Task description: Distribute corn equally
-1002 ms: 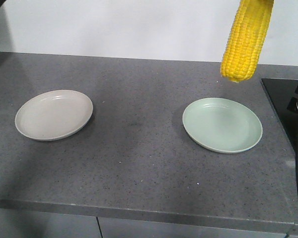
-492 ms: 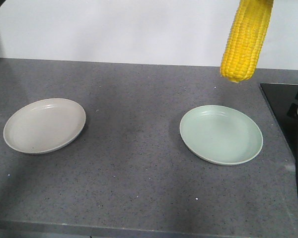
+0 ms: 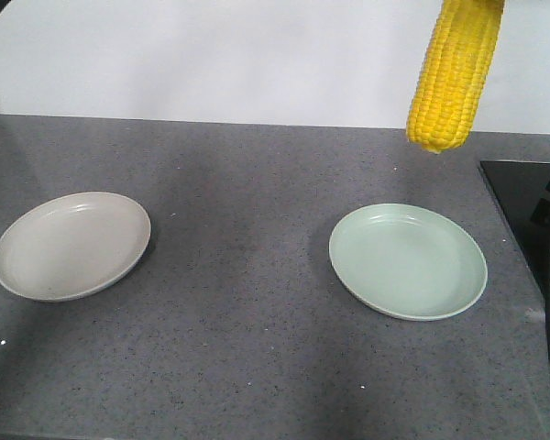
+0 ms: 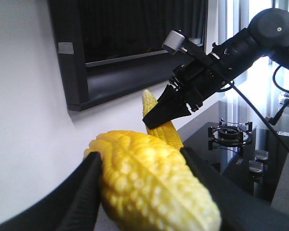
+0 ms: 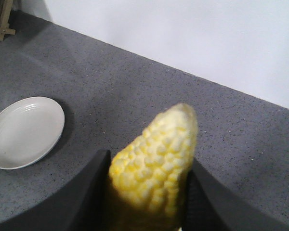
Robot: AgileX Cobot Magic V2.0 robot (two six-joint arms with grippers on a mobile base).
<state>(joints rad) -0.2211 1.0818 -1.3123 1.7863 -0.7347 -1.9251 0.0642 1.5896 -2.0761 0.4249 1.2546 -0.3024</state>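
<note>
Currently corn [image 4: 154, 190] sits clamped inside the left tool [image 4: 139, 158].

beige plate [image 3: 71, 245] now lower and further left in the frame, green plate [image 3: 408, 261] slightly lower, countertop [image 3: 247, 302] back edge lower, front edge out of view

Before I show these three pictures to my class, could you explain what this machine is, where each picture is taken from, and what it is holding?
It is a robot with two arms, each ending in a two-fingered gripper. One picture is the front view, looking at a grey counter with a beige plate and a green plate, both bare. The other two come from cameras on the wrists. The left gripper clamps a corn cob; the right gripper clamps a second cob.
</note>
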